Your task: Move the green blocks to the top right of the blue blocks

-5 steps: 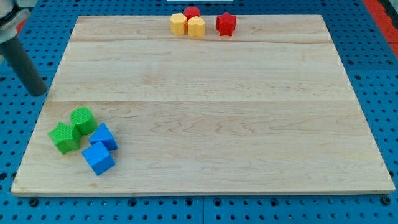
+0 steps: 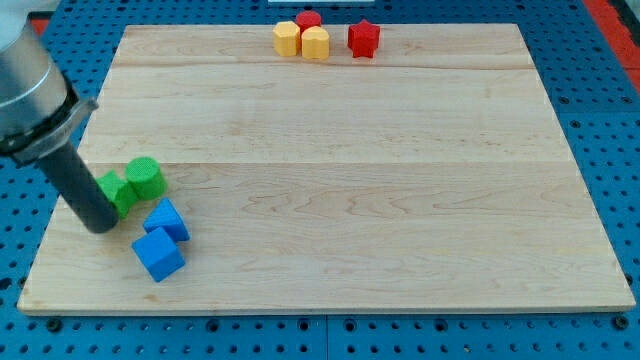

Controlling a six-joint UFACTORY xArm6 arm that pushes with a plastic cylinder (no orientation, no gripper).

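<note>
Two green blocks sit at the board's lower left: a green cylinder (image 2: pixel 146 177) and a green star-like block (image 2: pixel 117 192), partly hidden behind my rod. Two blue blocks lie just below and right of them: a blue triangular block and a blue cube (image 2: pixel 158 255), touching each other. My tip (image 2: pixel 100 226) rests on the board at the left side of the green star block, left of the blue blocks.
At the view's top edge stand two yellow blocks (image 2: pixel 288 39) (image 2: pixel 315 43), a small red block (image 2: pixel 308 19) behind them and a red star block (image 2: pixel 363 39). The wooden board (image 2: pixel 340 170) lies on a blue pegboard table.
My rod has moved down and right from the board's left edge to the green blocks. Both green blocks have shifted up and to the right.
</note>
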